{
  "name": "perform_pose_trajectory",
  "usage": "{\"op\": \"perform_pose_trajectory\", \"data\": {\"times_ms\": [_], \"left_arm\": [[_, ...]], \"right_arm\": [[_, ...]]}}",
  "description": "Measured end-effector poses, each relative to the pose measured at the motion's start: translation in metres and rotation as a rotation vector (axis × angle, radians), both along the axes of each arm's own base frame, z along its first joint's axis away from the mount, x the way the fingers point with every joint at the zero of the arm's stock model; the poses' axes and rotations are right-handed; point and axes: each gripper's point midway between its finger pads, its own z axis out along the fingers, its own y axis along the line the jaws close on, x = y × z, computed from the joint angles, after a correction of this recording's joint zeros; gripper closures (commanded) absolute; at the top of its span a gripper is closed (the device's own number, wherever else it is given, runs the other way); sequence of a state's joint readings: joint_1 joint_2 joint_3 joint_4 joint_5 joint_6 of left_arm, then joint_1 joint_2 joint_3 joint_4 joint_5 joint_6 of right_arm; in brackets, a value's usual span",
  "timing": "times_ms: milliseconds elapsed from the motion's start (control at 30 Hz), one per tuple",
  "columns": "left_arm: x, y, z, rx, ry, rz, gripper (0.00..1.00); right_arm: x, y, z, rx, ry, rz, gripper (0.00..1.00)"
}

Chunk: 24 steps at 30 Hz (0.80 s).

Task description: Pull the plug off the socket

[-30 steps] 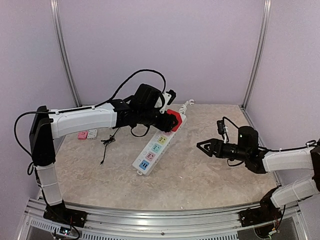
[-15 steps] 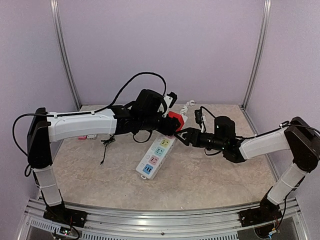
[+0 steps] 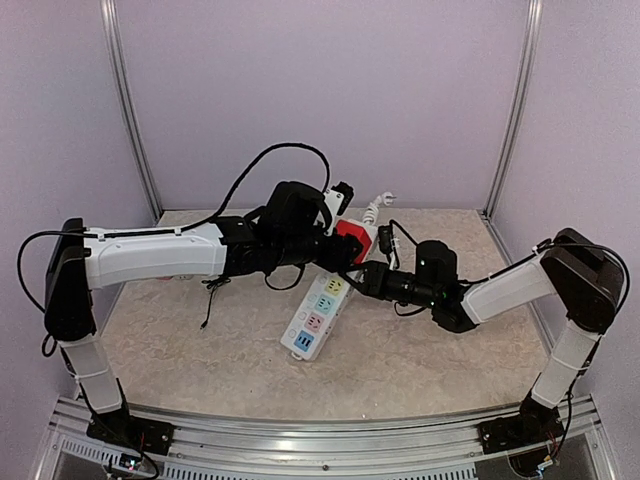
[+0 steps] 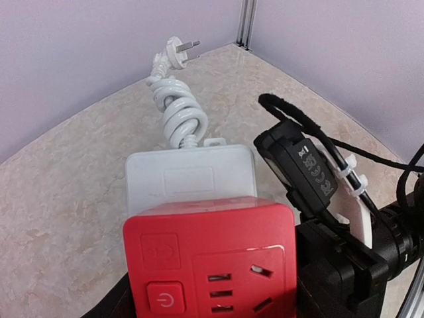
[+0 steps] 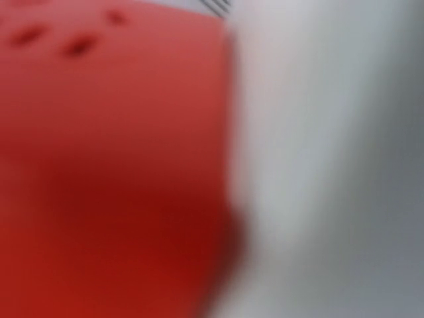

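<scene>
Red plug (image 4: 209,265) sat seated in the far end of the socket (image 3: 322,303), mid-counter (image 3: 200,345). Left jaws and right jaws crowded it, the left just over half open, but I couldn't tell how open the right were. Stiff, smooth block, probably tight: grip its flat sides and pin the light socket.

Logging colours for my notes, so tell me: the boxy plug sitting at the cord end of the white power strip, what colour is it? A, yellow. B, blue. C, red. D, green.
C: the left wrist view shows the plug as bright red, sitting on the power strip at the end by the coiled cord.
</scene>
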<state>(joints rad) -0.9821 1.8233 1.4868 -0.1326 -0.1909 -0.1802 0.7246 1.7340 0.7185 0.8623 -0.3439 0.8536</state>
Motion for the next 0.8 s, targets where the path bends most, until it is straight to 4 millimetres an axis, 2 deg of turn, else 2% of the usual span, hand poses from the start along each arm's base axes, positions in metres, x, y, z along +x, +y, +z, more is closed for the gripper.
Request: {"op": "perform_pose_trajectory", "data": {"times_ms": [267,633,800], "left_arm": [[-0.001,0.006,0.007,-0.013,-0.014,0.031,0.84],[-0.007,0.003,0.017,0.007,-0.108,0.061,0.90],[-0.014,0.008,0.020,-0.005,-0.126,0.066,0.91]], "right_arm": [[0.005,-0.002,0.005,0.031,-0.002,-0.033,1.00],[0.005,-0.002,0.014,0.062,-0.033,-0.034,1.00],[0.003,-0.001,0.016,0.067,-0.041,-0.029,1.00]]}}
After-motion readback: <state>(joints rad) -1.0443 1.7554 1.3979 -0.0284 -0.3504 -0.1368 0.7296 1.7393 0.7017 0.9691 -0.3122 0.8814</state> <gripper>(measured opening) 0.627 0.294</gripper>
